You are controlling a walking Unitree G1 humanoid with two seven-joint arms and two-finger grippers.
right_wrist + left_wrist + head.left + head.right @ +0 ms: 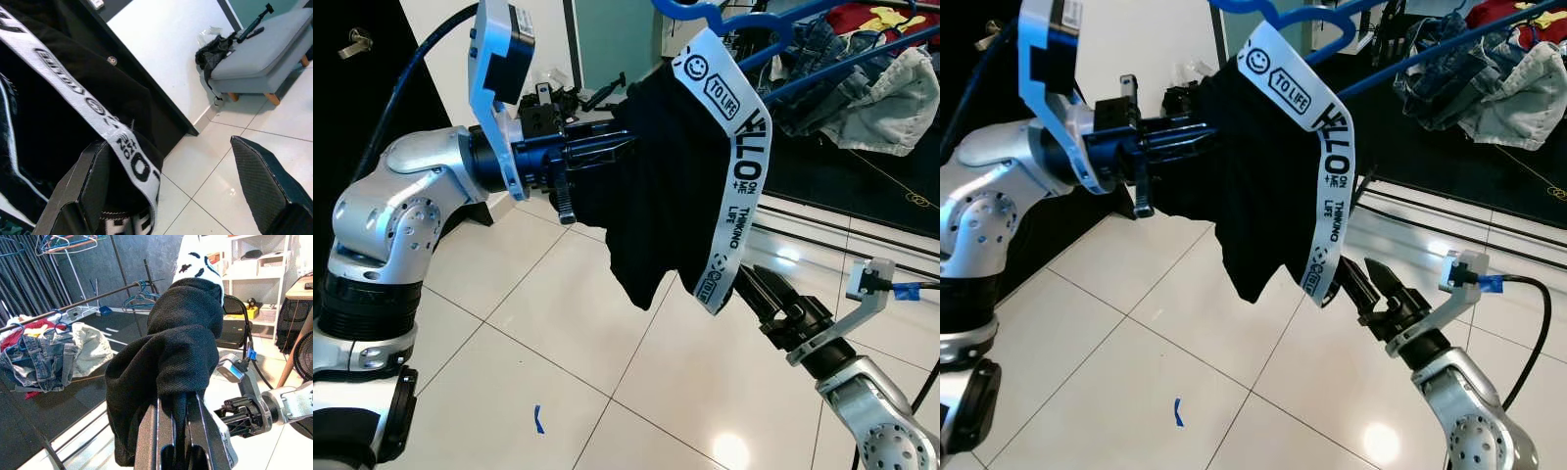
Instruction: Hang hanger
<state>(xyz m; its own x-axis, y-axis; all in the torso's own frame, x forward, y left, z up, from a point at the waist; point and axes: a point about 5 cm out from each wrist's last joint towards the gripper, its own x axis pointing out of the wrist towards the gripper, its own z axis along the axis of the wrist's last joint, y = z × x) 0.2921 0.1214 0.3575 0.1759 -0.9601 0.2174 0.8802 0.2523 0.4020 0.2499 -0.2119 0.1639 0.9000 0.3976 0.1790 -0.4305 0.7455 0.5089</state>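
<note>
garment (656, 186) on hanger (705, 15) | left pincer (178, 431) left | right pincer (1361, 279) below-right

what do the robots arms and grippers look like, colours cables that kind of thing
Both arms are silver with rounded joints and black collars. The left gripper has long black fingers on a dark blue mount with a light blue bracket; a dark cable runs behind. The right gripper has textured black fingers, a white bracket, blue tape and black cable.

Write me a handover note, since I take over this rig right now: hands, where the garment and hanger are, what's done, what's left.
Left hand: shut on the black garment, held up at its side.
Right hand: open, low by the garment's white printed strap, gripping nothing.
Blue hanger: at the garment's top, its hook cut off by the frame, close to the dark rail with jeans hanging from it.
Done: garment lifted.
Left: whether the hook is on the rail cannot be told; confirm, then release.
</note>
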